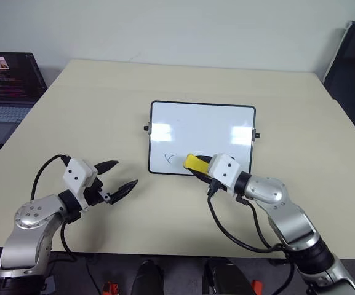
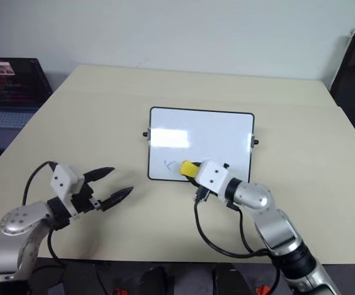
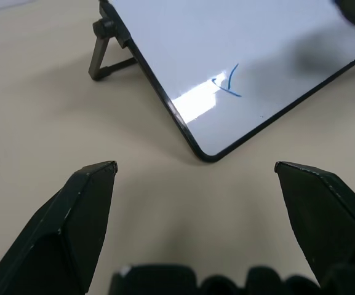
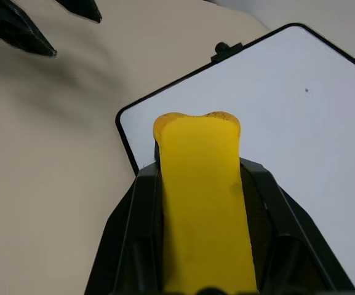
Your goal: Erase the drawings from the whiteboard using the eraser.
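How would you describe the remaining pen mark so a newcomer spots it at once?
On the beige table lies a black-framed whiteboard. Near its front left corner sits a small blue angular mark, just left of the yellow eraser held in the right gripper. It is the one clear drawing there.

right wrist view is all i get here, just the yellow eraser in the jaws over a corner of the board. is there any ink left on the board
Observer: Yes. One blue mark sits near the whiteboard's front left corner.
Operator: how near is the eraser to it
Observer: The eraser, clamped in the right gripper, is over the board's front edge, just to the right of that mark.
Operator: what's the other arm doing
Observer: The left gripper is open over the bare table, off the board's left side and holding nothing.
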